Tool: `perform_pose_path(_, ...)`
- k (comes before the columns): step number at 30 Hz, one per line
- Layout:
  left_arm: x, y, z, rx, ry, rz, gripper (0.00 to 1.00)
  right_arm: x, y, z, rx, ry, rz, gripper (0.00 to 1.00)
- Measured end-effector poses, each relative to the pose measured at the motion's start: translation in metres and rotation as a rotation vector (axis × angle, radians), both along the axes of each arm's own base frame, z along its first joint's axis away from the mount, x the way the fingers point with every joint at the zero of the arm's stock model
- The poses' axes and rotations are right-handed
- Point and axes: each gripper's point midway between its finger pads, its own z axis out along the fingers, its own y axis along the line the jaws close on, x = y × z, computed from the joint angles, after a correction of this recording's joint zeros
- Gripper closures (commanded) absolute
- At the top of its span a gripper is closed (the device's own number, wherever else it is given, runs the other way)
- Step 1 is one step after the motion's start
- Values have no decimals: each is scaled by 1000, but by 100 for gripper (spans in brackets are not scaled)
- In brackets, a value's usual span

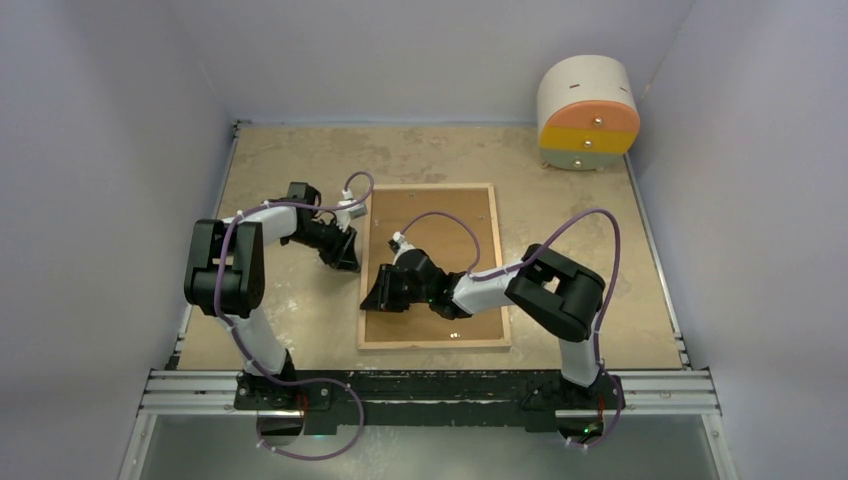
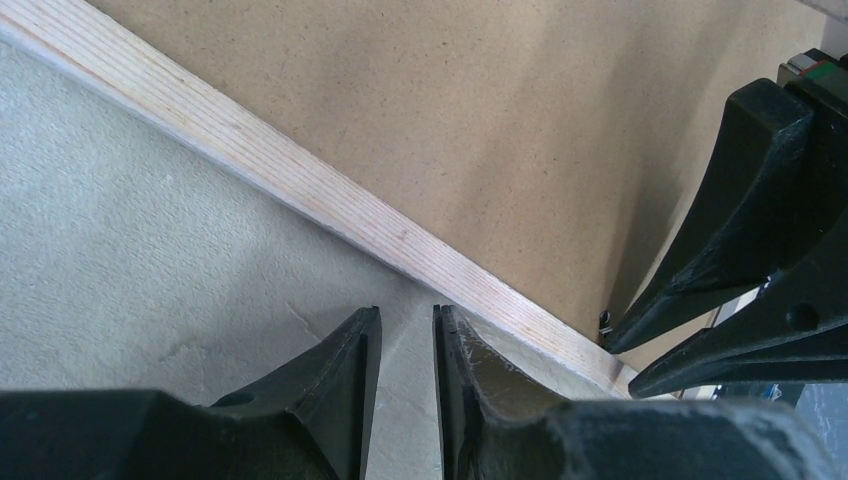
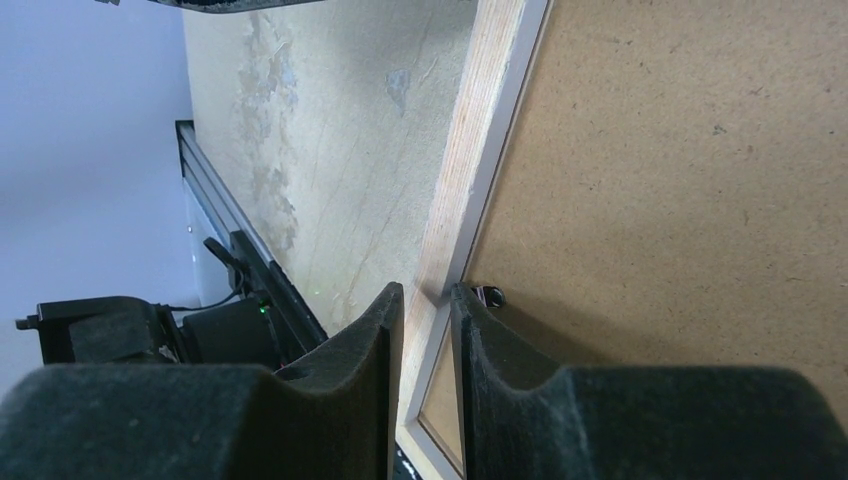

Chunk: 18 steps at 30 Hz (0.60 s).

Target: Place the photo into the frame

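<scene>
The frame [image 1: 434, 343] lies face down mid-table, its light wood rear rail [image 2: 300, 180] around a plain brown hardboard backing [image 1: 470, 215]. The photo is out of view. My left gripper [image 1: 345, 262] sits just outside the left rail, low over the table; its jaws [image 2: 408, 312] stand a narrow gap apart with only bare table between them. My right gripper [image 1: 372, 298] hovers over the same rail nearer the front. It [image 3: 427, 290] is narrowly open with the rail [image 3: 470, 150] under the gap, one fingertip beside a small metal clip [image 3: 490, 296]. Its fingers [image 2: 740, 220] show in the left wrist view.
A round white, orange and yellow drawer unit [image 1: 588, 112] stands at the back right corner. Grey walls close in both sides. A metal rail [image 1: 430, 390] with the arm bases runs along the near edge. Purple cables loop above the backing.
</scene>
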Motion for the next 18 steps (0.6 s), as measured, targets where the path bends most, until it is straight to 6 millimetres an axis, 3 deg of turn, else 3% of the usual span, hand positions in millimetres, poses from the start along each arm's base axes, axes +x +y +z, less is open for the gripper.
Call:
perform_pose_path(6,-5,1,0,3,15,-7,71,0,-2,6,1,-18,2,71)
perform_pose_path(13,-8,1,0,6,26,-11,72,-4,-9,39,55,-60,7,64)
perform_pose_path(18,-4,5,4,3,39,17,69,8,-18,36,22,-77,-2,62)
